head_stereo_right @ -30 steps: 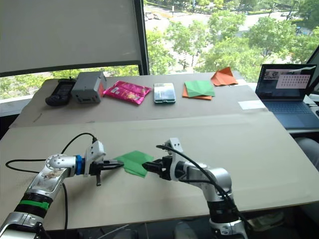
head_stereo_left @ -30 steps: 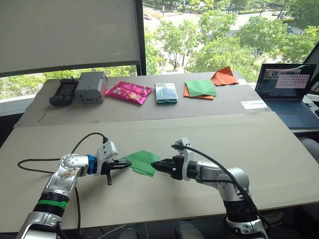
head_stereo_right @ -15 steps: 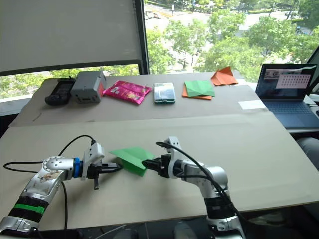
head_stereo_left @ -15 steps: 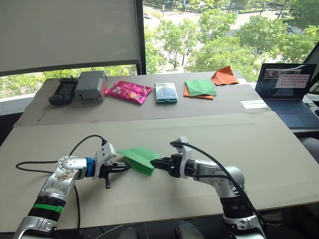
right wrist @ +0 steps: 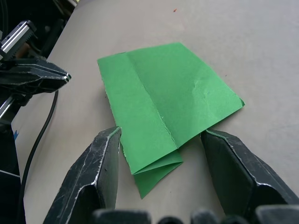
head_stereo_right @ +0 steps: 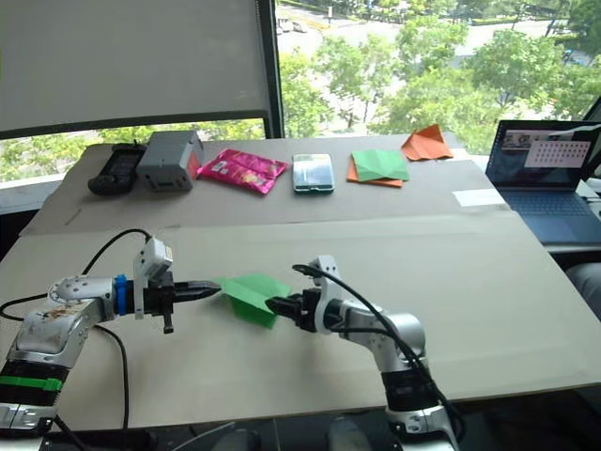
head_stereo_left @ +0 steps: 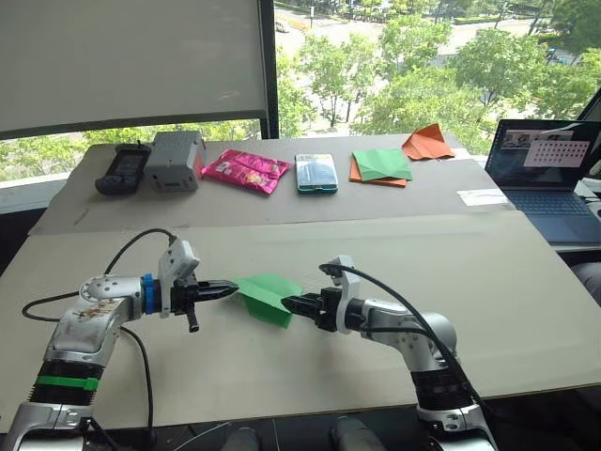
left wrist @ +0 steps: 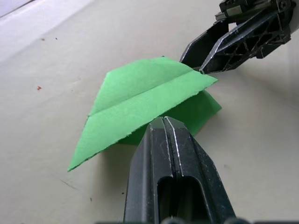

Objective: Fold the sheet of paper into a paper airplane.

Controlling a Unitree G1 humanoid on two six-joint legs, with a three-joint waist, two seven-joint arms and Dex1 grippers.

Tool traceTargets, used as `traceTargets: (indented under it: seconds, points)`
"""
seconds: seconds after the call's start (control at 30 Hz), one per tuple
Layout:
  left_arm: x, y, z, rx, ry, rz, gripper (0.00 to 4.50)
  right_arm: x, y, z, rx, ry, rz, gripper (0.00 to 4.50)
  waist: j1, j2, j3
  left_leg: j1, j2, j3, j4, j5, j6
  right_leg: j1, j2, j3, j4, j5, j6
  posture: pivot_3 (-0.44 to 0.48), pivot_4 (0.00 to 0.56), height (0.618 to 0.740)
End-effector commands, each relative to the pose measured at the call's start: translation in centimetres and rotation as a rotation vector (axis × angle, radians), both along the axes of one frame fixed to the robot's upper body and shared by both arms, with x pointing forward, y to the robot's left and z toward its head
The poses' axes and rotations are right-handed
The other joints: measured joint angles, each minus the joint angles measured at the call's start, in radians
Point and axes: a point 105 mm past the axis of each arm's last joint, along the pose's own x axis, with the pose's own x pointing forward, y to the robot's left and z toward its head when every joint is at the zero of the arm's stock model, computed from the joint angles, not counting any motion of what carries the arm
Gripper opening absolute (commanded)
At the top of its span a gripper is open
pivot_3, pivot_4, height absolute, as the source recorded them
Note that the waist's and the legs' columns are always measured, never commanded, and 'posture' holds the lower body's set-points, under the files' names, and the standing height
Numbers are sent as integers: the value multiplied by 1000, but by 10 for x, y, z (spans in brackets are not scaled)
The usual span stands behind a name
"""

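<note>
Between the two grippers, around the middle of the cardboard-covered table [head_stereo_left: 526, 282], lies the sheet of paper [head_stereo_left: 268, 295], bright green and folded into a creased pointed wedge with one flap lifted off the surface. On the paper's left side, the left gripper [head_stereo_left: 225, 289] points its tip at the paper's left corner; in the left wrist view its two black fingers [left wrist: 163, 154] are pressed together with no gap, their tip just at the paper's near edge, and I cannot tell whether they touch it. On the paper's right side, the right gripper [head_stereo_left: 290, 304] reaches in level with the table; in the right wrist view its fingers [right wrist: 105, 163] stand wide apart, one on each side of the paper's near folded corner, not pinching it.

Behind the paper, along the far edge of the table, sits a row of things: a black handheld controller [head_stereo_left: 122, 170] and a grey box [head_stereo_left: 175, 162] toward the left, then a pink snack packet [head_stereo_left: 246, 171], a phone-like device [head_stereo_left: 316, 173], a green-and-orange paper stack [head_stereo_left: 379, 167] and an orange pointed paper shape [head_stereo_left: 427, 144]. Well to the right of the paper, an open laptop [head_stereo_left: 549, 169] stands at the table's side.
</note>
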Motion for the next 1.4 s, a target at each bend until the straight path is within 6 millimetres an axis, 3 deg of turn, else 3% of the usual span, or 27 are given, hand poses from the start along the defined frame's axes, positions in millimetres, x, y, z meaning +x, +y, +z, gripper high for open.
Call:
traceTargets:
  seconds: [0.03, 0.13, 0.3, 0.7, 1.1, 1.4]
  points:
    - [7, -10, -5, -22, 3, 10, 0, 5, 1, 12, 23, -48, -5, 2988, 0, 0, 0, 0, 0, 0, 0, 0, 0, 0, 0, 0, 0, 0, 0, 0, 150, 740]
    - [12, -11, -24, 43, 7, 26, 0, 6, 1, 13, 23, -51, -8, 2988, -1, 0, 0, -1, 0, 0, 0, 0, 0, 1, 0, 0, 1, 2, 3, 0, 150, 740]
    - [12, -8, -38, 106, 6, 21, 0, 6, 0, 14, 28, -54, -14, 2988, -1, 0, 0, -1, 0, 0, 0, 0, 0, 1, 0, 0, 1, 2, 3, 0, 150, 740]
    - [6, -4, -32, 101, 3, 6, 0, 14, 11, 14, 55, -51, -22, 2988, -1, 0, 0, -1, 0, 0, 0, 0, 0, 1, 0, 0, 1, 2, 3, 0, 150, 740]
    - [4, -5, -27, 97, -9, 6, 0, 21, -10, 16, 32, -71, -56, 2988, -1, 0, 0, -1, 0, 0, 0, 0, 0, 1, 0, 0, 1, 2, 2, 0, 150, 740]
    - [3, -1, -28, 107, -5, 15, 0, 16, -6, 10, 28, -54, -51, 2988, -1, 0, 0, -1, 0, 0, 0, 0, 0, 1, 0, 0, 1, 2, 3, 0, 150, 740]
